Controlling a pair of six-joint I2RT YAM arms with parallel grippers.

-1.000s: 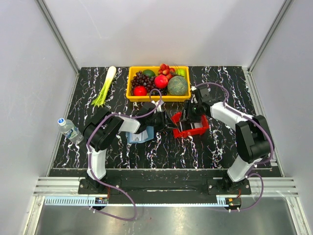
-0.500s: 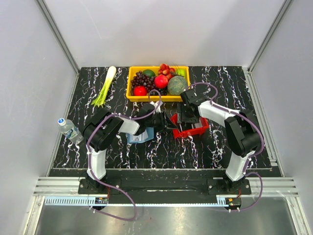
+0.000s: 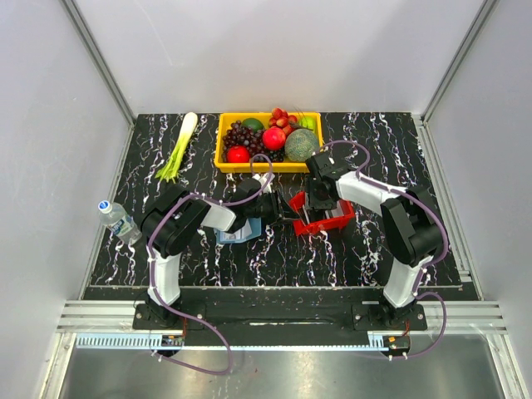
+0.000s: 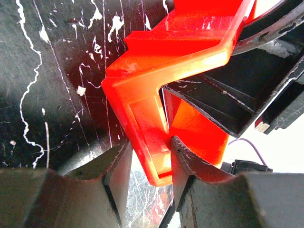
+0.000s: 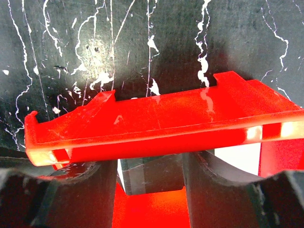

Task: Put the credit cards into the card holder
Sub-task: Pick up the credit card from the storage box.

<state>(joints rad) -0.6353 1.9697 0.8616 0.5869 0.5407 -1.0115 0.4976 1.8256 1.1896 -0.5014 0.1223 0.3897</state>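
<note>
The step in hand looks like setting one credit card down into the red card holder, which stands mid-worktop (image 3: 391, 150).

The left claw (image 4: 151, 147) is clenched on the holder's left wall, one finger outside it and one inside, pinning the holder in place. The right claw (image 5: 151, 172) reaches down into the holder from above; its jaws appear to be grasping a dark card (image 5: 152, 183) by two opposite edges, since the card fills the gap between them. A white card (image 5: 237, 154) lies inside the holder just beside that grip.

A light-blue tray (image 3: 235, 233) lies on the worktop left of the holder, near it but apart and partly under the left arm; whether it holds any card cannot be told.

To do this step well, the right claw should lower the card straight and slowly, because the holder's wall runs close across its front and a tilted card could catch on the rim. A thin, slick card pinched by its edges may bow or spring free, so a modest squeeze seems wiser than a hard one. It is worth checking that the card does not cling and rise with the opened claw. The left claw's hold on the holder should not be let go until the card is in and released.
</note>
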